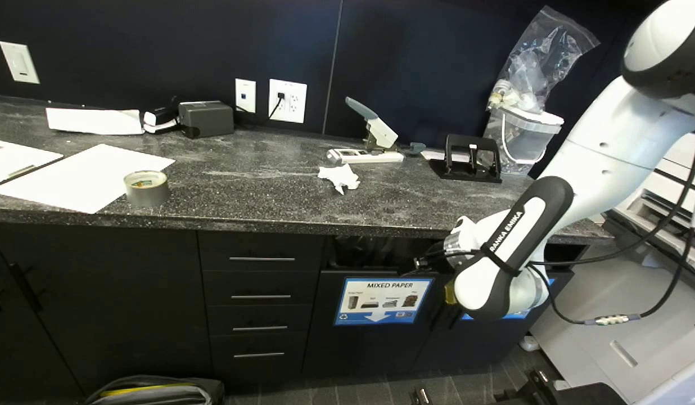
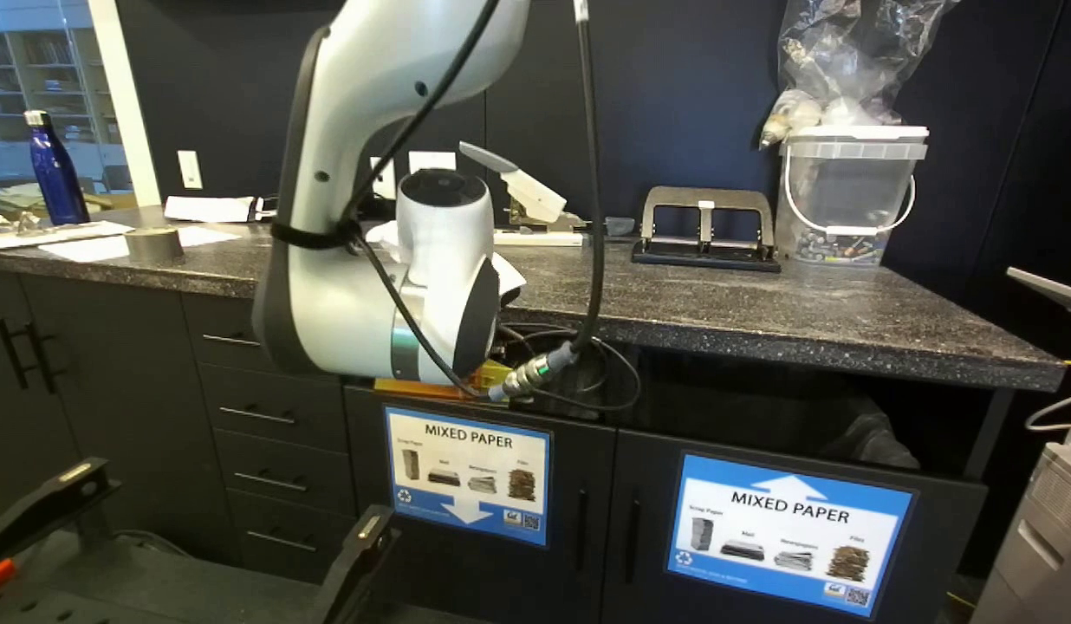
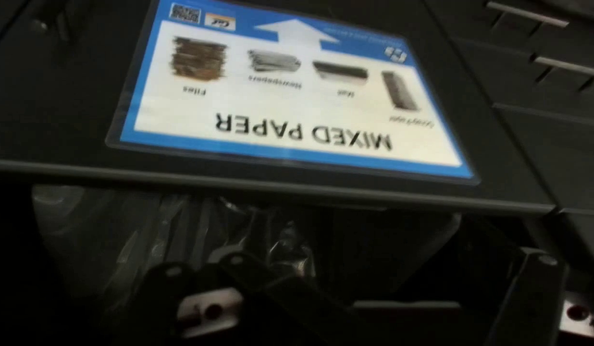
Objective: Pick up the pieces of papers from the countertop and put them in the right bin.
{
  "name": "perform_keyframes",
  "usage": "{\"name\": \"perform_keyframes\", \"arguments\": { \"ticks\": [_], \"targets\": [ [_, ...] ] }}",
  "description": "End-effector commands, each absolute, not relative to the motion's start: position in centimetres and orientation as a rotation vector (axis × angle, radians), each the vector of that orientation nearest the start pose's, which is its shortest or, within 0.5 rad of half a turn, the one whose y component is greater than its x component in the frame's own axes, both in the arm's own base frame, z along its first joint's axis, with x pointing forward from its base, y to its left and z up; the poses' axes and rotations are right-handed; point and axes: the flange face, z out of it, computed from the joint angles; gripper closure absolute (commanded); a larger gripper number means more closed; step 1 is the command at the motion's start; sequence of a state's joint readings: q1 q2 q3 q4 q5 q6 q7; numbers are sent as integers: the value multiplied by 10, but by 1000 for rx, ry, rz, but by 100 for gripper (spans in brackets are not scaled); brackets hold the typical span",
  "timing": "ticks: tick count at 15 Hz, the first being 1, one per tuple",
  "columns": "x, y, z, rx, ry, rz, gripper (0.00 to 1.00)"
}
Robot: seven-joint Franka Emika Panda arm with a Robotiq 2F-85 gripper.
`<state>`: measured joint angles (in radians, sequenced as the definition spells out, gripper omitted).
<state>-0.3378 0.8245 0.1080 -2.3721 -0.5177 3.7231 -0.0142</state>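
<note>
A crumpled white paper piece (image 1: 340, 177) lies on the speckled dark countertop (image 1: 257, 194), in front of a stapler. Below the counter's front edge, my gripper (image 3: 374, 269) is at the mouth of the bin whose MIXED PAPER sign (image 2: 468, 472) has a down arrow. Its fingers stand wide apart in the wrist view, and no paper shows between them. A clear plastic liner (image 3: 181, 230) is visible inside that bin. To its right in an exterior view is another bin front with an up-arrow sign (image 2: 791, 533). Arm and cables largely hide the gripper in both exterior views.
Along the counter stand a stapler (image 1: 375, 140), a black hole punch (image 1: 472, 160) and a clear bucket (image 2: 847, 186). Farther left are a tape roll (image 1: 147, 188) and flat white sheets (image 1: 83, 174). The counter edge (image 2: 813, 342) overhangs the bin openings.
</note>
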Motion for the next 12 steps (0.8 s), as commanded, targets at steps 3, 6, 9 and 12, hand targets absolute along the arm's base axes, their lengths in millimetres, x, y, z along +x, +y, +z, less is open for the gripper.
{"name": "perform_keyframes", "arguments": {
  "ticks": [3,6,9,12],
  "targets": [
    [395,1,122,-2901,-607,-450,0],
    [376,25,156,-2913,-751,-406,0],
    [399,39,201,-2949,-759,-550,0],
    [436,55,228,-2950,-754,-644,0]
  ]
}}
